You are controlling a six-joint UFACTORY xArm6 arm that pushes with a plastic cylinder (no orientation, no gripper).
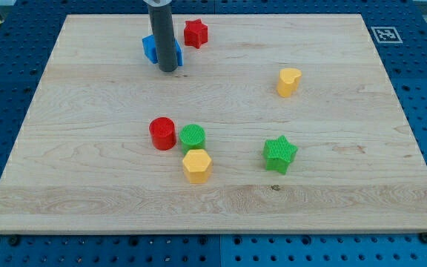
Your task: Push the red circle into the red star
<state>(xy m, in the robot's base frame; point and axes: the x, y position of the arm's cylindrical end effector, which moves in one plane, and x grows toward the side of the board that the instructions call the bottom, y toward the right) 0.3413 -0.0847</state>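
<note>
My tip (168,69) rests against the blue block (154,48), near the red star (196,33). The red circle (162,133) sits right beside the green circle (193,137). I have no jaws, only a bare rod.

Pale wood-grain worktop (347,185) over a blue pegboard. Red circle (162,133), red star (195,33), ribbed green circle (193,136), ribbed green star (279,154), yellow hexagon (197,165), yellow heart (288,81), blue block (151,47), dark grey rod.
</note>
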